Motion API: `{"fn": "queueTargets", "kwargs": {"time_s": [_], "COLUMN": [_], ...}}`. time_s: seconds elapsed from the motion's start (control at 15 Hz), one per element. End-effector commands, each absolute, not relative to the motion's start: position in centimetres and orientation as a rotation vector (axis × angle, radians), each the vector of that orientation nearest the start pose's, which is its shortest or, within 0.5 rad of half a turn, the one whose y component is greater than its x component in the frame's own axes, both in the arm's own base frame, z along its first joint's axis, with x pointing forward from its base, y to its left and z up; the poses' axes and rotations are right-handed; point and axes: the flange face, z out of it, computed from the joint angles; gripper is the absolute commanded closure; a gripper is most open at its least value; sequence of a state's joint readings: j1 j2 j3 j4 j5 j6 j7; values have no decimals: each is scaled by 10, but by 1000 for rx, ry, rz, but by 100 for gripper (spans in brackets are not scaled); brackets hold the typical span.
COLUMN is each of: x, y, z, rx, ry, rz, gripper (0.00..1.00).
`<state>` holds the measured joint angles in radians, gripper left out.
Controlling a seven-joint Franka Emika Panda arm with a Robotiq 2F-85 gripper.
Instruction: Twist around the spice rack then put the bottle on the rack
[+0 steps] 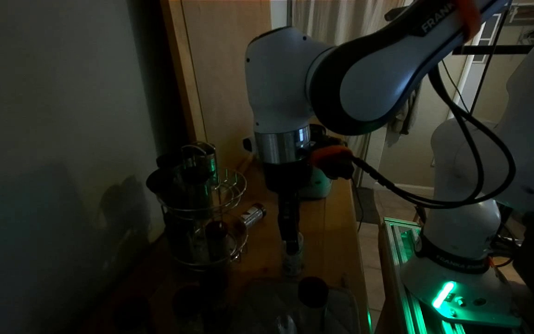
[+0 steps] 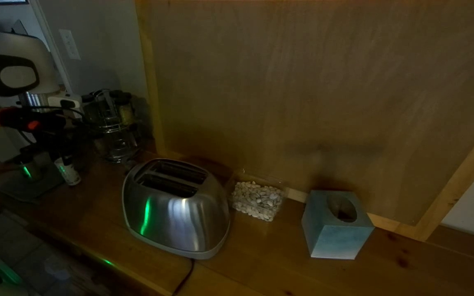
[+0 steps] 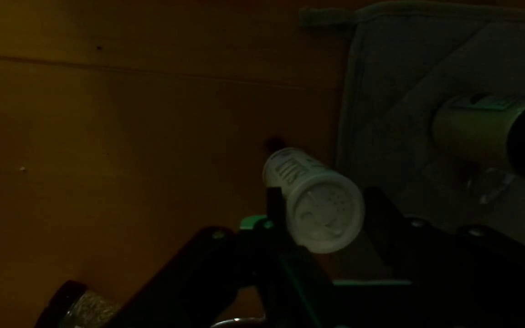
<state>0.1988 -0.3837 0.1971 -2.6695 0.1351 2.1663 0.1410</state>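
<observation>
Gripper (image 3: 324, 196): narrowed around, apparently holding, white-lidded bottle (image 3: 319, 212).
Lift: we advise upright.
Spice rack (image 1: 202, 211): beside gripper; approach from above.

The arm (image 1: 383, 88) slopes down to a vertical wrist (image 1: 278, 93), and the gripper (image 3: 324, 200) points straight down, its fingers (image 3: 277, 207) partway together (dark shapes in the wrist view) with a gap between.

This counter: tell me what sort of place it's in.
Probably a kitchen, or a corner set up like one: a toaster, a wire spice rack and a quilted mat share the wooden counter.
</observation>
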Motion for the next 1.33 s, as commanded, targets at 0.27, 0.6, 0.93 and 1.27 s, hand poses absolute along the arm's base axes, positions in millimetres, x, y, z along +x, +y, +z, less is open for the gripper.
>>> {"fn": "queueTargets", "kwargs": {"time_s": [0.27, 0.6, 0.93, 1.27], "x": [346, 348, 352, 356], "y": [144, 144, 139, 130], "z": [344, 340, 344, 396], "rx": [-3105, -3097, -3100, -3131], "ry": [-230, -223, -199, -155], "rz": [186, 194, 183, 163], "gripper": [2, 55, 80, 80]}}
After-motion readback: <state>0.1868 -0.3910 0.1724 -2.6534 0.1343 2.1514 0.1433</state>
